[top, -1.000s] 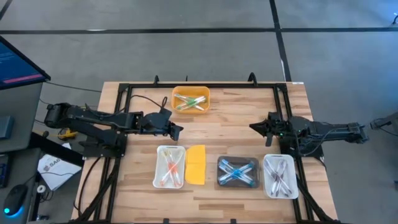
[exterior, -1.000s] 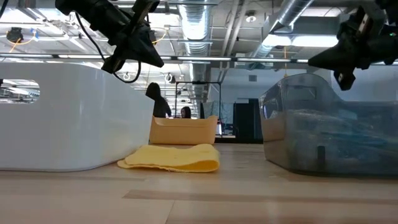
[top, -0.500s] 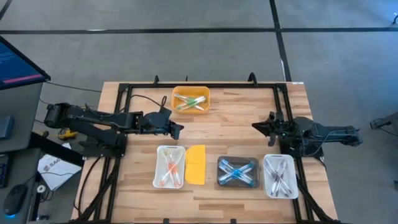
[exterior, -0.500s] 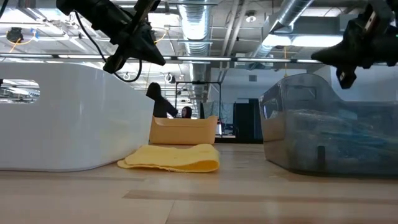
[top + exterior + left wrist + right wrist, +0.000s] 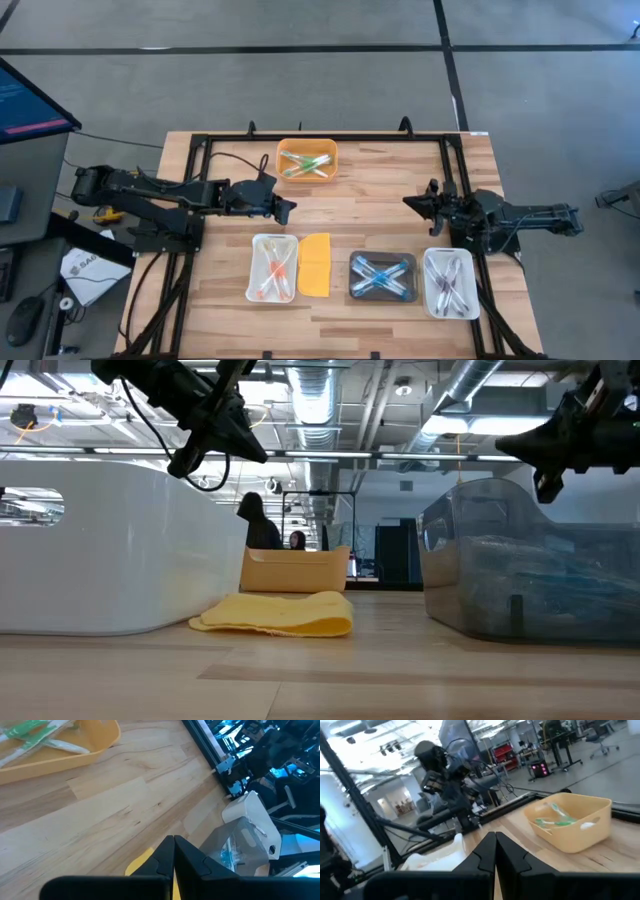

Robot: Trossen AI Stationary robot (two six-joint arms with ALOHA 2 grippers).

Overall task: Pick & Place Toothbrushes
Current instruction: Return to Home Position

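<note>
1. While both arms hover above the desk (image 5: 360,215), neither tool carries anything.
2. Left tool (image 5: 291,209): it is over the desk between the orange bin (image 5: 307,144) and the left white bin (image 5: 253,270). In its wrist view the two fingers (image 5: 160,860) are pressed together with nothing between them.
3. Right tool (image 5: 405,203): it is near the desk's right side, beyond the right white bin (image 5: 474,285), pointing toward the middle. Its fingers (image 5: 482,852) also meet, empty.
4. Green toothbrushes (image 5: 307,165) lie in the orange bin at the far edge.
5. Orange toothbrushes (image 5: 273,270) lie in the left white bin. Blue toothbrushes (image 5: 382,277) lie crossed in the dark bin (image 5: 352,262), and purplish toothbrushes (image 5: 449,283) in the right white bin.
6. A folded yellow cloth (image 5: 314,264) lies on the desk just beside the left white bin, between it and the dark bin.
</note>
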